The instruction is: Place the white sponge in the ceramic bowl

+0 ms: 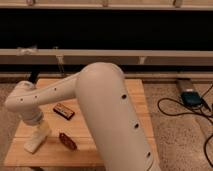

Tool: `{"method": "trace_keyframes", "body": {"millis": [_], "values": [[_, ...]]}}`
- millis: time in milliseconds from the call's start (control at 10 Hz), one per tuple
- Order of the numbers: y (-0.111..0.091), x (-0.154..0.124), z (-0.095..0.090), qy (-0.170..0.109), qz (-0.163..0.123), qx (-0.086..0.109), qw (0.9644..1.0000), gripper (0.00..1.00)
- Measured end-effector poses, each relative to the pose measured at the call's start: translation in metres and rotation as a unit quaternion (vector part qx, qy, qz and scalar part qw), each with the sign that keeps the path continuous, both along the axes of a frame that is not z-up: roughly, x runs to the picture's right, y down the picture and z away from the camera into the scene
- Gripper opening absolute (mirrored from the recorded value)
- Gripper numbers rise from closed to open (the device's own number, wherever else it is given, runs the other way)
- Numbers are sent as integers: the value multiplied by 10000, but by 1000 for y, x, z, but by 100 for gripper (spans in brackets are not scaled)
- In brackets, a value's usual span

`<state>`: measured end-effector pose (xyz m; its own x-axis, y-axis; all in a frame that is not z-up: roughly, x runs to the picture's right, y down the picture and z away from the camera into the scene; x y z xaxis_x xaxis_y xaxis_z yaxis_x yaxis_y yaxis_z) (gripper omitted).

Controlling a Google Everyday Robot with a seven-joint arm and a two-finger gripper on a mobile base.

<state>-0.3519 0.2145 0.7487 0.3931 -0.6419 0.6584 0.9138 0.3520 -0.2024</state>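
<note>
We see the end effector at the front-left of the wooden bench, pointing down below the grey wrist band. It sits right at the white sponge. The two pale shapes run together, so we cannot tell if the fingers are open, closed or gripping.

The white sponge lies near the front-left corner of the bench, close to the front edge.

Around it:
- A dark bar lies flat further back and to the right of the sponge, angled and apart from it.
- A brown oblong item lies near the front edge, right of the sponge, also apart from it.
- Both lie just left of the big white arm.

The arm sweeps in from the lower right, bends at an elbow over the left edge, then drops to the wrist. It covers the middle and much of the right of the bench. We cannot see the ceramic bowl in this view, so its contents cannot be told.

On the floor to the right, a blue box sits with black cables looping beside it. Behind the bench runs a pale rail below a dark band.
</note>
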Motion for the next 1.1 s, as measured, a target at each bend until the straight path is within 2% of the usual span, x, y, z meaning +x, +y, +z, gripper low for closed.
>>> {"method": "trace_keyframes", "body": {"millis": [200, 600, 1100], "values": [[21, -2, 0, 29, -46, -79, 10000, 80], [34, -12, 7, 35, -80, -195, 9998, 80], [52, -28, 23, -54, -355, -339, 9988, 80]]}}
